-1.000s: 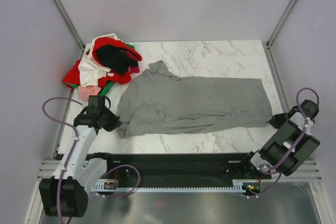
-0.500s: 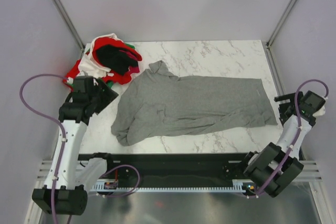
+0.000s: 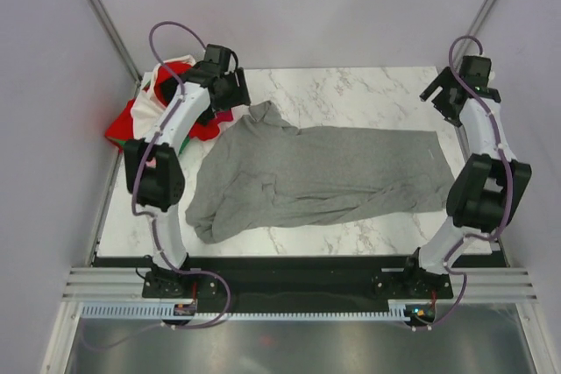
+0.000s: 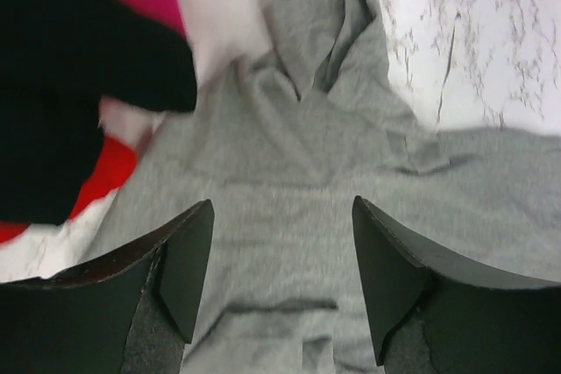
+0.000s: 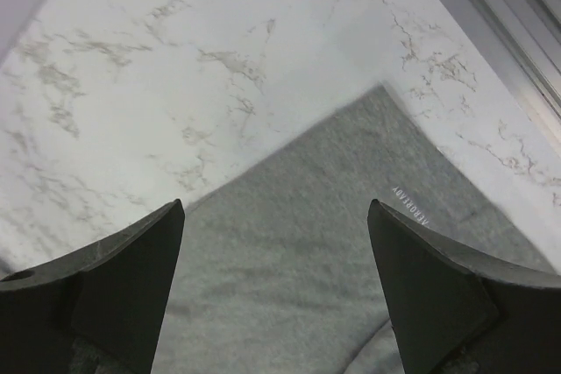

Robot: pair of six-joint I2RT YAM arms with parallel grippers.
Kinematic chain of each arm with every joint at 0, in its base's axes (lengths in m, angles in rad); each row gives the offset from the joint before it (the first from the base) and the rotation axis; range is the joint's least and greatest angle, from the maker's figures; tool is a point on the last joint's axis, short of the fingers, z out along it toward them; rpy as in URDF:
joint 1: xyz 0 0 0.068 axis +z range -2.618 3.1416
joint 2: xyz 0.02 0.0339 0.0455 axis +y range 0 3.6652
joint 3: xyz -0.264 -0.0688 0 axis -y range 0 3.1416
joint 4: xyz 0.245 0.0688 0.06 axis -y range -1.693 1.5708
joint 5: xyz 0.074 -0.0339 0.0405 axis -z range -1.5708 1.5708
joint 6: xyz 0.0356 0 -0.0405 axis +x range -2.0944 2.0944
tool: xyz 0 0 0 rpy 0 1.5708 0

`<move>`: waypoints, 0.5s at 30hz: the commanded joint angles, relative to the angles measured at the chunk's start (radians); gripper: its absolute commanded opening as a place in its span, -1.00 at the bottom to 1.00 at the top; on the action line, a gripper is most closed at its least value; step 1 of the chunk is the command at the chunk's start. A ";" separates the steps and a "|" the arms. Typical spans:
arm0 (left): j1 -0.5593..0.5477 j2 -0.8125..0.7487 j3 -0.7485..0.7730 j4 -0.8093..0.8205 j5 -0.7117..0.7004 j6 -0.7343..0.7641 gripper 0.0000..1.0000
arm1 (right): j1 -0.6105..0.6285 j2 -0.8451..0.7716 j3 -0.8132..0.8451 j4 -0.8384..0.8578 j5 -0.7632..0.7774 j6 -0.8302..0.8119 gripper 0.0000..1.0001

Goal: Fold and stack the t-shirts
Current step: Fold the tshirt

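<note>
A large heather-grey t-shirt [image 3: 324, 172] lies spread and wrinkled across the marble table [image 3: 351, 89], its near hem bunched. My left gripper [image 3: 230, 94] hovers open over the shirt's far left part, beside the pile of other t-shirts [image 3: 149, 111] in red, white and black. In the left wrist view the grey t-shirt [image 4: 298, 155] lies below the open left gripper [image 4: 280, 278], with nothing between its fingers. My right gripper [image 3: 444, 98] is open above the shirt's far right corner. The right wrist view shows that grey corner [image 5: 333, 216] under the empty right gripper [image 5: 276, 278].
Black cloth [image 4: 79, 85], red cloth [image 4: 110, 172] and white cloth [image 4: 219, 6] of the pile lie left of the grey shirt. A metal frame rail [image 5: 517, 32] runs along the table's right edge. Grey walls enclose the far side.
Both arms swung from the shirt's near ends up to the far side of the table. Both grippers went from shut to open, and the shirt's ends now lie loose.
</note>
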State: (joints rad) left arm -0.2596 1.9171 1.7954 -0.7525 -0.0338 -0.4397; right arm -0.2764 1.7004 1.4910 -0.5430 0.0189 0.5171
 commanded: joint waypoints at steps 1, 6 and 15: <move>-0.009 0.166 0.183 0.007 0.029 0.107 0.43 | 0.011 0.158 0.174 -0.145 0.072 -0.091 0.87; -0.017 0.420 0.347 -0.014 0.025 0.124 0.42 | 0.014 0.290 0.232 -0.156 0.079 -0.085 0.86; -0.021 0.629 0.525 -0.008 0.029 0.124 0.37 | 0.014 0.407 0.256 -0.092 0.112 -0.126 0.83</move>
State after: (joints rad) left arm -0.2760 2.5019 2.2593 -0.7677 -0.0189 -0.3534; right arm -0.2646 2.0754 1.6966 -0.6662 0.0967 0.4290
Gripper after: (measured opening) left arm 0.692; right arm 0.923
